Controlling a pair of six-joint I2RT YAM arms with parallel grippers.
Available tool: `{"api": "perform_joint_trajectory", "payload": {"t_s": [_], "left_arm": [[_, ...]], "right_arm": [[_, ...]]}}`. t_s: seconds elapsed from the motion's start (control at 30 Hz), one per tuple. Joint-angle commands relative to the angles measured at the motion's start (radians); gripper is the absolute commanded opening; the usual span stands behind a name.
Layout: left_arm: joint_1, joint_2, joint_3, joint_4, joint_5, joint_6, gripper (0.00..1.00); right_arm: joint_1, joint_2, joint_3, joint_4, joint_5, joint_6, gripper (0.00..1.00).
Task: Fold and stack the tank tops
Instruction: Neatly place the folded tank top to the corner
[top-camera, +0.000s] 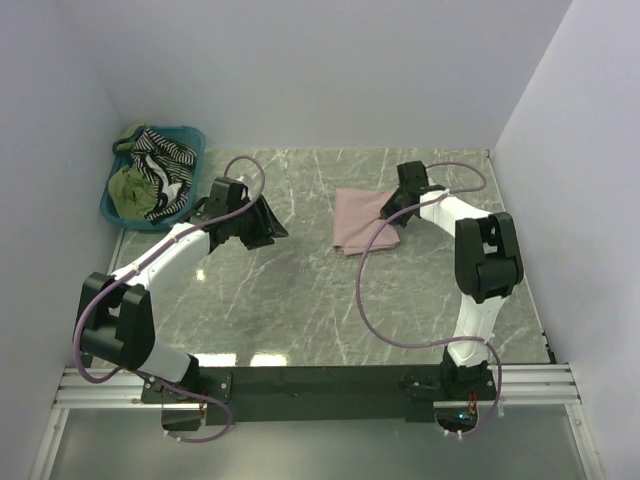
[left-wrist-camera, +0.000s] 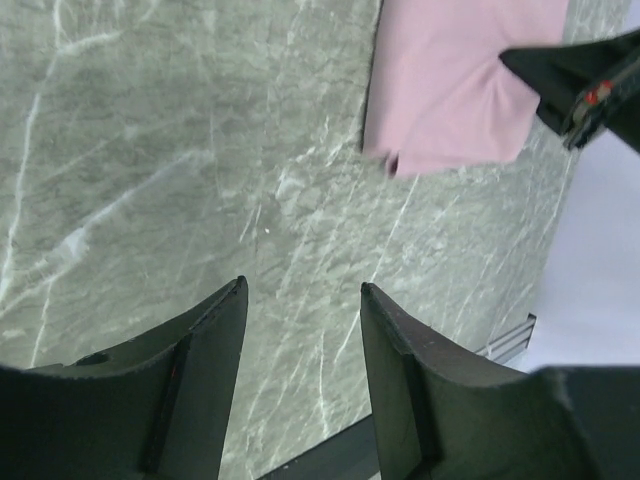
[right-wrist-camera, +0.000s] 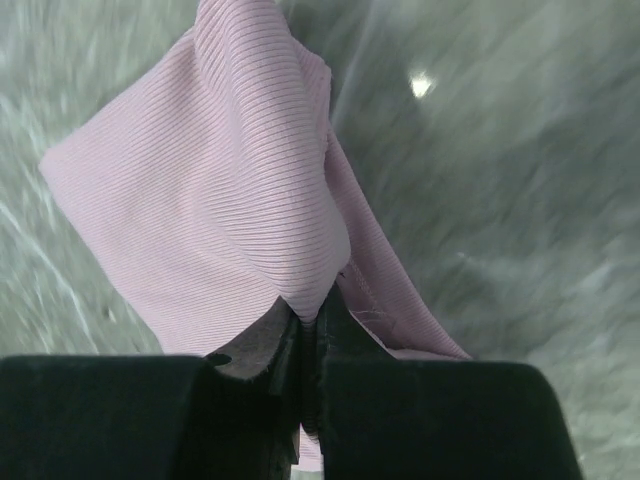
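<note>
The pink tank top (top-camera: 356, 222), a ribbed knit, looks light and limp. It should sag from any single pinch, so a seamed edge or corner seems the surest hold. It lies partly folded on the tabletop (top-camera: 300, 310), right of centre. The right tool (right-wrist-camera: 308, 312) is clamped tight on a doubled fold of it, arm reaching forward, elbow raised. The left tool (left-wrist-camera: 300, 295) hangs parted and empty over bare marble, well apart from the cloth. The striped tank top (top-camera: 165, 155) and olive tank top (top-camera: 130, 190) sit in the teal basket (top-camera: 106, 208).
</note>
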Motion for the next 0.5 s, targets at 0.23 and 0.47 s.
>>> {"api": "perform_joint_trajectory", "payload": {"t_s": [0.23,0.47], "left_arm": [[0.003,-0.017,0.04,0.009,0.084,0.032,0.54],[0.003,-0.015,0.054,0.007,0.11,0.038,0.54]], "right_arm": [[-0.126,0.027,-0.052,0.063,0.033,0.174,0.0],[-0.201,-0.038,-0.123,0.11,0.047,0.338,0.0]]}}
